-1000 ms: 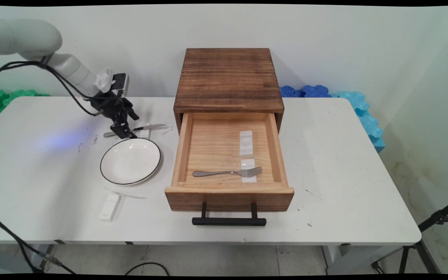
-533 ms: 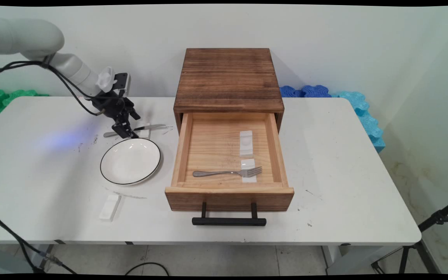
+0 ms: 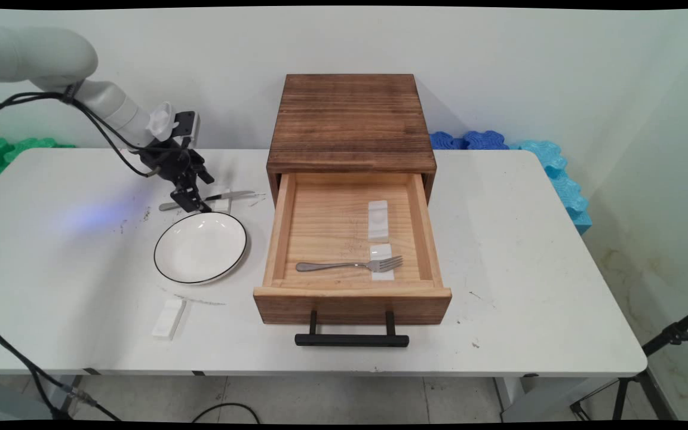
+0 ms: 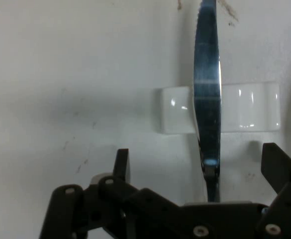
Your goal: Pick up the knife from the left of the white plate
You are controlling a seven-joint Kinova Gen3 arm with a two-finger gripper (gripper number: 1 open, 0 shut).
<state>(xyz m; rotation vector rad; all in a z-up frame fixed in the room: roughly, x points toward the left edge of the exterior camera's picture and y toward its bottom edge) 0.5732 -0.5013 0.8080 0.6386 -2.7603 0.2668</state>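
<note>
The gripper (image 3: 192, 203) is hovering low over the left rear part of the white table (image 3: 529, 269), just behind the rim of a white plate (image 3: 200, 247) edged in black. In the hand view its two black fingers (image 4: 122, 164) are standing spread apart, released, one on either side of a table knife (image 4: 207, 99), with neither pad touching it. The knife is lying across a small white rest (image 4: 172, 110), its blade crossing the rest at right angles; in the main view the knife (image 3: 233, 194) is running left to right, with its tip pointing toward the wooden drawer box (image 3: 350, 119) and its handle end passing under the gripper. The box is sitting at the middle rear of the table, and its drawer (image 3: 278, 239) is standing pulled out toward the near edge, a black bar handle (image 3: 351, 340) projecting from its front. Inside the drawer a fork (image 3: 344, 265) is lying crosswise, its tines resting on one white block (image 3: 381, 272), while a second white block (image 3: 378, 220) is lying just behind it. Another white block (image 3: 168, 319) is lying on the table in front of the plate, apart from it. Blue (image 3: 469, 140) and green (image 3: 9, 149) foam pieces are lining the wall behind the table.
</note>
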